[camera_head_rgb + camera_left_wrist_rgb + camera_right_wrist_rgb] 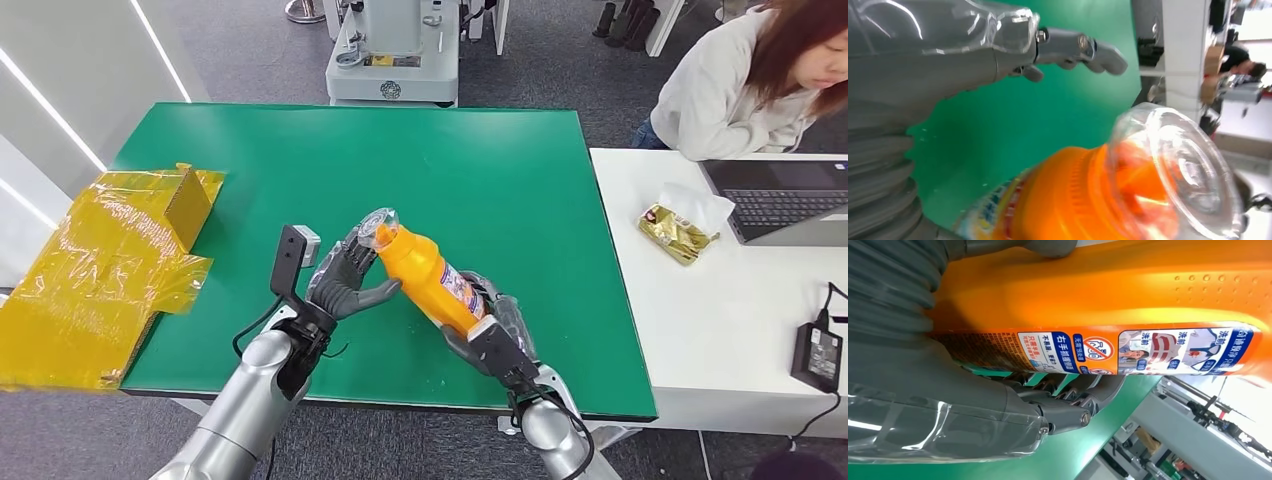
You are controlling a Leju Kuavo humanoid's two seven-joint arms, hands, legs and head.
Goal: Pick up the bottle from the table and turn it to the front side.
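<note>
Orange and capped in clear plastic, the bottle (428,275) hangs tilted above the green table (520,180), its base gripped by the right hand (497,328) while the left hand (350,280) stays open beside the neck. At the left wrist the fingers (1083,49) spread wide of the cap (1178,170) (nothing pinched). The right wrist shows fingers (1083,395) wrapped under the label (1128,351); roll slowly, I judge, keeping that grip firm.

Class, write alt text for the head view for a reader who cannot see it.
An orange bottle with a clear cap is held tilted above a green table by the right robot hand, while the left robot hand reaches to its neck. Yellow packaging lies at the table's left edge.
</note>
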